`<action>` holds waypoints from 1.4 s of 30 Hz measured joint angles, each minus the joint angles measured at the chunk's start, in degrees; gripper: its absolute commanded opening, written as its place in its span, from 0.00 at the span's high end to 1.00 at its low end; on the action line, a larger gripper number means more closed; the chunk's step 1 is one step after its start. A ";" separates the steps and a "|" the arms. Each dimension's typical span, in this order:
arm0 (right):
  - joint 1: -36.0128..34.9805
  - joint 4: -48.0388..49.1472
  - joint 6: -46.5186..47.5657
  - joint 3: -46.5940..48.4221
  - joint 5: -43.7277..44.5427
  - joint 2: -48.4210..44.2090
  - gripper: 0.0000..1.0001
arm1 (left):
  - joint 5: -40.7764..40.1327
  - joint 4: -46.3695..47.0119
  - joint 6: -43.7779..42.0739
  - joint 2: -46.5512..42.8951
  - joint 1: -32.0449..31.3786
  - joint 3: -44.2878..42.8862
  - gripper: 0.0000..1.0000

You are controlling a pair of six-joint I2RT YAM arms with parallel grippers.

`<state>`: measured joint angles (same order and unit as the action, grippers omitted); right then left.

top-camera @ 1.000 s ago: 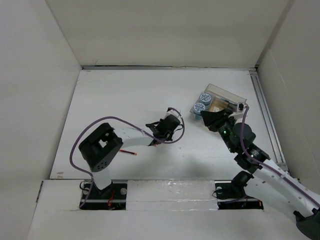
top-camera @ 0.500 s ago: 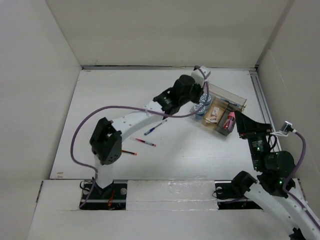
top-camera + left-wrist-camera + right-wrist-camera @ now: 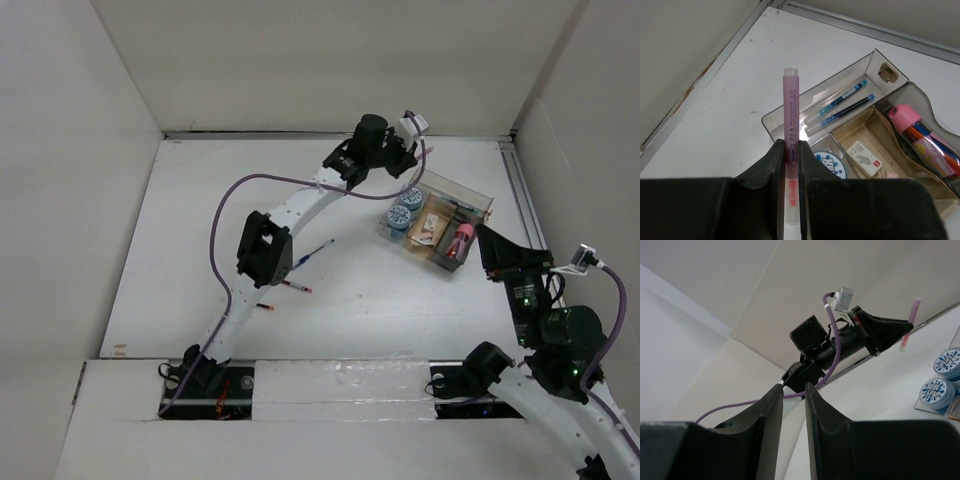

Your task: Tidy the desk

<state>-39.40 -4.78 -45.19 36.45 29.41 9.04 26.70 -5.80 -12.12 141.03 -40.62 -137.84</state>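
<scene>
1. The desk (image 3: 250, 200) spans the whole work area. A clear compartment tray (image 3: 470, 196) sits on its far right part, near the right rail.
2. Three pens lie loose on the desk's middle, well apart from the tray: a blue pen (image 3: 312, 255) and two red pens (image 3: 295, 287) (image 3: 258, 305).
3. The left gripper (image 3: 791, 150) hangs over the tray's far-left corner. It is clamped on a pink highlighter (image 3: 791, 110), near the middle of the barrel, so about half its length sticks out on each side.
4. The right gripper (image 3: 792, 390) is empty, its fingers only narrowly parted. It waits just beside the tray's near right corner.
5. Likely step: dropping the highlighter into the long compartment that holds two blue pens (image 3: 845, 97).
6. What could go wrong:
   - The barrel may not line up with the right gripper's fingers. On release it could then fall onto the tray or the desk.
   - Because the grip sits near the middle of the barrel, the free ends may swing as the wrist turns.
   - A descending finger could knock the light tray askew.
   - The two arms are close over the tray and could clash.
7. View differences:
   - The left wrist view shows the grip up close. The tray's contents, including the blue-labelled rolls (image 3: 827, 162), also show in the top view.
   - Only the top view shows the loose pens.
   - The right wrist view shows the left gripper from the side, raised clear of the tray.
</scene>
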 measured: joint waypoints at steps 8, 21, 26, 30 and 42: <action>0.00 -0.09 -0.15 -0.15 4.15 9.73 0.64 | 2.01 8.24 2.97 7.50 -2.45 -2.12 1.00; 23.21 2.27 2.45 8.61 -6.97 37.51 0.36 | 6.03 18.97 4.98 -17.46 -4.35 34.47 1.00; 27.98 4.48 2.21 8.61 -15.80 38.03 0.32 | 5.81 26.69 6.69 -31.04 -4.11 44.48 1.00; 28.00 5.68 3.41 9.75 -24.44 41.79 0.30 | 5.92 29.77 7.26 -34.45 -4.55 45.81 1.00; 26.51 8.37 6.21 10.03 -36.15 44.02 0.46 | 5.73 28.20 7.74 -34.71 -5.14 47.50 1.00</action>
<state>-12.88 3.60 -38.98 46.48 -6.74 53.06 32.42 22.39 -4.38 106.32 -45.76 -90.35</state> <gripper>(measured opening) 0.534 0.054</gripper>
